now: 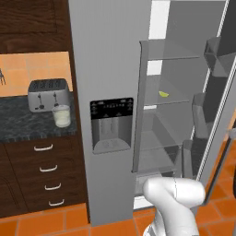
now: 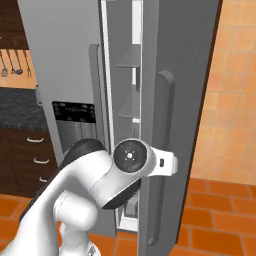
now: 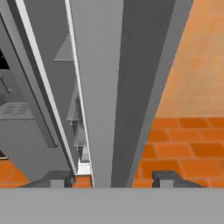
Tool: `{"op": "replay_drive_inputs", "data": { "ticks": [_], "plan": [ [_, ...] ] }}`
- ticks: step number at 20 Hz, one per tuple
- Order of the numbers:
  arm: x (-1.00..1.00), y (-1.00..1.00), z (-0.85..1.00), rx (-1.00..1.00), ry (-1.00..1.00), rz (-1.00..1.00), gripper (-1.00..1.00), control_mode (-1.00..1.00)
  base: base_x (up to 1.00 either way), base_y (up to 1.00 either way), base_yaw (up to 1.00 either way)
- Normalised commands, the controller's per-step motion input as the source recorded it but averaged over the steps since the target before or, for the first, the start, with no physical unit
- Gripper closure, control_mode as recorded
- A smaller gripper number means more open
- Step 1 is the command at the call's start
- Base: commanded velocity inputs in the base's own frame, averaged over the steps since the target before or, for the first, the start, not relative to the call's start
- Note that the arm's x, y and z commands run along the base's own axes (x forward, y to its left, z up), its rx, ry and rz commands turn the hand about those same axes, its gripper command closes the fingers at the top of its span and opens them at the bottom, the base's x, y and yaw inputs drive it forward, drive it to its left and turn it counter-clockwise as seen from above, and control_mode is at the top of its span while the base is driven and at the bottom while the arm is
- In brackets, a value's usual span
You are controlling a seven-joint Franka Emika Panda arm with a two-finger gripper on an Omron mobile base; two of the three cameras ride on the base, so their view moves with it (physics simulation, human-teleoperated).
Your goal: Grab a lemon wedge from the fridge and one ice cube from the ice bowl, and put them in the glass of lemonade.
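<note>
Standing at the far left on the dark bench [image 1: 27,126] is a silver toaster [image 1: 48,94], with the glass of lemonade [image 1: 61,115] just in front of it, both well apart from the action. Next comes the fridge [image 1: 108,69] with its black dispenser panel [image 1: 111,124], and beside that the opened compartment, where the lemon wedge [image 1: 164,94] lies on a middle shelf [image 1: 168,102], small and yellow-green. Further right the fridge door [image 2: 175,75] stands swung out, edge-on to the arm. From the hand's own view the claw [image 3: 114,179] has its two dark tips set wide apart, one either side of the door's edge, holding nothing. My worry is that door: the arm sits low and close, so reaching up toward the shelf could knock the door or catch the shelf lip, and such a tiny wedge could easily slip from a wide claw.
</note>
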Motion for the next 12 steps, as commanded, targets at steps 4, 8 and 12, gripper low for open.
{"op": "replay_drive_inputs", "data": {
  "ticks": [4,8,12],
  "plan": [
    [-0.32,0.45,0.72,-0.30,0.00,0.02,-1.00,-1.00,0.00,0.00,0.00],
    [-0.01,0.89,0.52,-0.52,0.00,0.06,-1.00,-1.00,0.00,0.00,0.00],
    [0.11,1.00,0.09,-0.61,0.14,0.06,-1.00,-1.00,0.00,0.00,0.00]
  ]
}}
